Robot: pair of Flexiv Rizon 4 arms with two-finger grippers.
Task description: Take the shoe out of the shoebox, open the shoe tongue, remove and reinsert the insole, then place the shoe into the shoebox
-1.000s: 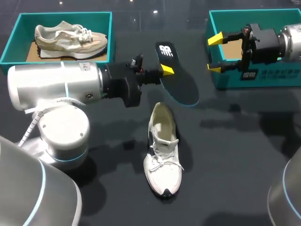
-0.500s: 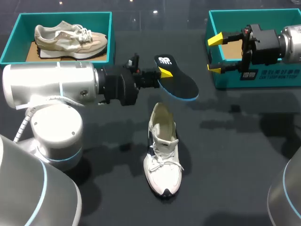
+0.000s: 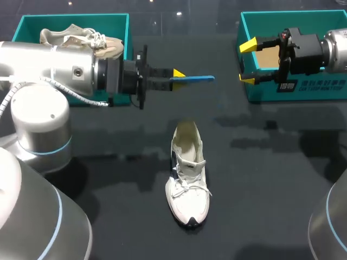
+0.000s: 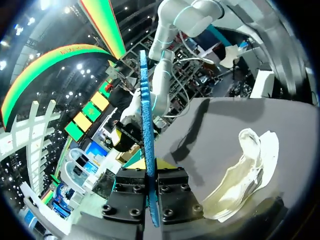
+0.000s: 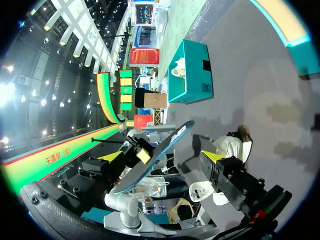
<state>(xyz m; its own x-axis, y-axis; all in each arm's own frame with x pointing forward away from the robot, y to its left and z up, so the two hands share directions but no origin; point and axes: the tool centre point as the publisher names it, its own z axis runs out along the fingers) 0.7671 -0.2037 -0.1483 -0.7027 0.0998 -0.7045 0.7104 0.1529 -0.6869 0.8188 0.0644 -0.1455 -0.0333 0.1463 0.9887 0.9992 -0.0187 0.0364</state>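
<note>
My left gripper [image 3: 178, 77] is shut on the side edge of a dark insole [image 3: 194, 79], held in the air edge-on so that only its blue rim shows. In the left wrist view the insole [image 4: 146, 110] stands upright between the gripper's [image 4: 152, 200] fingers. The white shoe [image 3: 187, 174] lies on the table below it, toe toward me, its mouth gaping; it also lies beside the gripper as the white shoe [image 4: 245, 170]. My right gripper [image 3: 248, 62] hangs open and bare over the left end of the right teal shoebox [image 3: 293, 91].
A second teal shoebox [image 3: 70, 17] at the back left holds a beige shoe [image 3: 92, 39], partly hidden by my left arm. From the right wrist this box [image 5: 190, 75] stands beyond the white shoe [image 5: 232, 145]. The dark tabletop surrounds the white shoe.
My left wrist has rolled, turning the insole from nearly flat to edge-on, and the arm has lifted and swung back toward the left shoebox. The right arm and the shoe have not moved.
</note>
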